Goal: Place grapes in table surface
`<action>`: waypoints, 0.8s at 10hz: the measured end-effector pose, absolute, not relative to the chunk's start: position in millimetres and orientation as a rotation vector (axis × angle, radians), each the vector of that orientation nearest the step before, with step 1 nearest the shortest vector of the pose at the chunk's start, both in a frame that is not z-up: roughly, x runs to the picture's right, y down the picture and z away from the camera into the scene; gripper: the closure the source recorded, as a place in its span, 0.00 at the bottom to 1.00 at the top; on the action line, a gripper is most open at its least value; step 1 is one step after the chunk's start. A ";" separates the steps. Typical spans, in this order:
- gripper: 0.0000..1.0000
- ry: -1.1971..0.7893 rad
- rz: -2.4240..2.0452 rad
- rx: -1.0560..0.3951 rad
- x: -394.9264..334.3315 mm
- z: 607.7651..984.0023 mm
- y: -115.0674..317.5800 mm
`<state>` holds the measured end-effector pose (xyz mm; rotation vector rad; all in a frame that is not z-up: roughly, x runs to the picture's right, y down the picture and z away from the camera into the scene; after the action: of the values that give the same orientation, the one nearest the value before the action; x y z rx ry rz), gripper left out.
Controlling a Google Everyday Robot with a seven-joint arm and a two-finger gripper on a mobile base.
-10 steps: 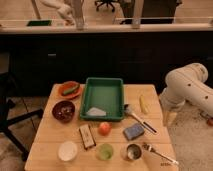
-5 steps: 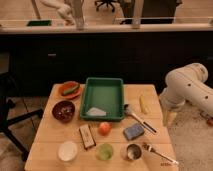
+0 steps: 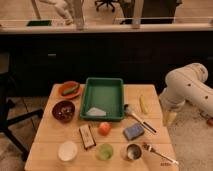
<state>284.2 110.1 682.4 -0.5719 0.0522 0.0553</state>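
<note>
Small bunch of dark reddish-purple grapes (image 3: 64,111) sits inside the dark red round bowl (image 3: 54,107), left side of the light tan wooden plank tabletop (image 3: 49,134). Not on the bare wood.

White robot arm (image 3: 186,86) is off the right edge of the tabletop. Gripper (image 3: 169,118) hangs well above table height beside that right edge, well apart from the bowl, touching nothing that I can see. Gripper is open.

Other items:
- green rectangular plastic tray (image 3: 118,94) at far centre, pale flat piece (image 3: 94,111) in its near-left corner
- orange plate with a green item (image 3: 69,89), far left, just beyond the bowl
- single orange round fruit (image 3: 104,128) just near of the tray
- dark rectangular bar (image 3: 87,136) left of the fruit
- blue sponge (image 3: 133,131) right of the fruit
- yellow elongated item (image 3: 143,105) right of the tray
- dark-handled utensil (image 3: 139,119) between tray and sponge
- near row, left to right: white round cup (image 3: 67,150), green cup (image 3: 105,151), metal cup (image 3: 133,151), fork (image 3: 159,153)
</note>
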 end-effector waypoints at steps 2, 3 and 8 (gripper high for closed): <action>0.20 0.053 0.054 -0.569 258.9 682.9 106.3; 0.20 0.047 0.057 -0.565 241.3 682.9 104.1; 0.20 0.001 0.136 -0.546 179.8 687.4 97.6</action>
<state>179.8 97.6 687.4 -0.5457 0.0014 0.1361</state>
